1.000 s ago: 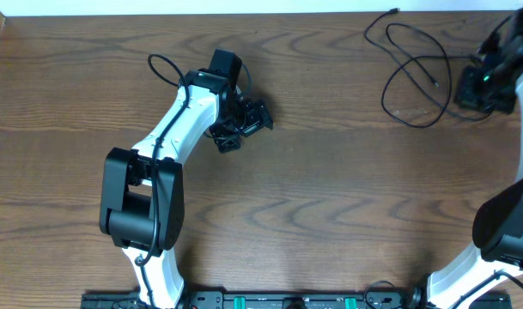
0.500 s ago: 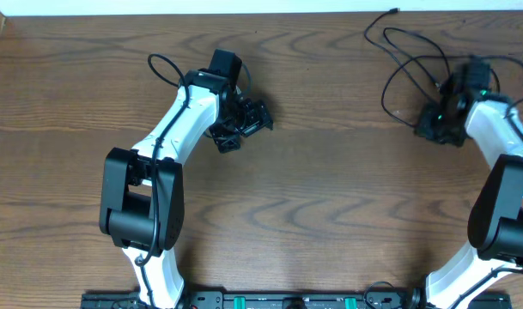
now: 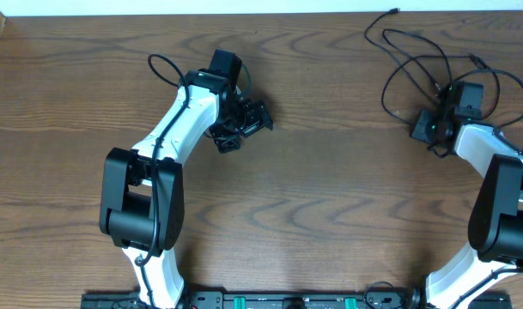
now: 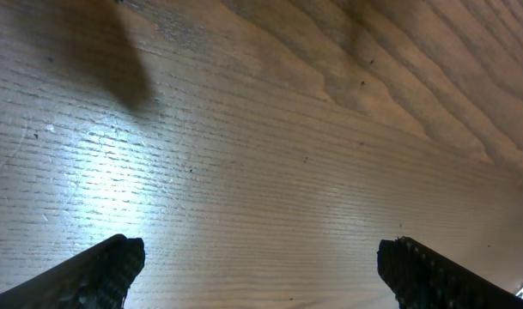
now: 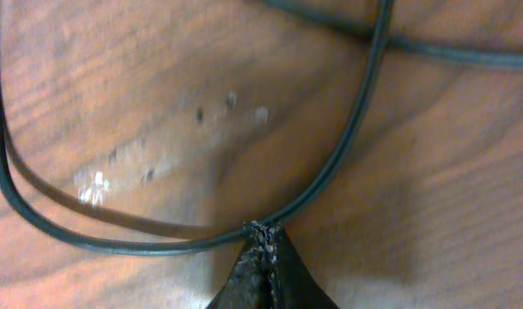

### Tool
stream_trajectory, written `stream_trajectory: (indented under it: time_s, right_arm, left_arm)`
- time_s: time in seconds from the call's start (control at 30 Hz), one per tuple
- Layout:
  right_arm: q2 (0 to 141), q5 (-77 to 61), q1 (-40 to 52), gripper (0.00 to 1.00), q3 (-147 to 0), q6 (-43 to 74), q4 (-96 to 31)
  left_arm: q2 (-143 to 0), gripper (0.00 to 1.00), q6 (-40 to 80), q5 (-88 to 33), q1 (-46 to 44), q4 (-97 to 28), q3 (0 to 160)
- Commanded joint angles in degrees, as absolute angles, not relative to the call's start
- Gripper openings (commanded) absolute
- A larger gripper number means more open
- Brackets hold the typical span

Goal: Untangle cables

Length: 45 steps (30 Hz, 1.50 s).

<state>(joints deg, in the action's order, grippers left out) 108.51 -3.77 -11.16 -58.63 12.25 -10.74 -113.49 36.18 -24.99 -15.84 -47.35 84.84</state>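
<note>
The right hand [image 5: 262, 249] is pinching a black cable [image 5: 351, 154] tight, while the left hand [image 4: 261, 262] is hovering over the tabletop [image 4: 270, 129] - spread wide.

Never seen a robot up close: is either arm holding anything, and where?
The right gripper has its jaws shut on a thin black cable, pinched at the bend of a loop. The left gripper is open, holding nothing.
</note>
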Motion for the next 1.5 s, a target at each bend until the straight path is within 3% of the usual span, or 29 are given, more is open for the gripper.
stream_trajectory:
  time_s: [0.0, 0.3, 0.6, 0.8, 1.1, 1.33, 1.47]
  right_arm:
    - [112.38, -0.30, -10.83, 0.01, -56.99, 12.84, -6.24]
    - [124.88, -0.27, -10.83, 0.01, -64.01, 12.78, 9.02]
    - [140.09, 1.93, -10.83, 0.01, -83.85, 12.62, 9.32]
    - [140.49, 2.22, -11.14, 0.01, -88.01, 12.53, 7.94]
    - [117.97, 2.22, -12.60, 0.01, -88.53, 1.15, -10.63]
    - [94.30, 1.69, -12.88, 0.02, -88.53, 1.21, -13.72]
    - [82.61, -0.32, -12.49, 0.14, -88.53, 1.19, -14.06]
  left_arm:
    - [-112.46, 0.94, 36.05, -25.04, -15.70, -47.53, 85.38]
    - [-112.46, 0.94, 36.05, -25.04, -15.70, -47.53, 85.38]
    - [-112.46, 0.94, 36.05, -25.04, -15.70, -47.51, 85.38]
    - [-112.46, 0.94, 36.05, -25.04, -15.70, -47.51, 85.38]
    - [-112.46, 0.94, 36.05, -25.04, -15.70, -47.53, 85.38]
    - [-112.46, 0.94, 36.05, -25.04, -15.70, -47.53, 85.38]
    - [-112.46, 0.94, 36.05, -25.04, -15.70, -47.53, 85.38]
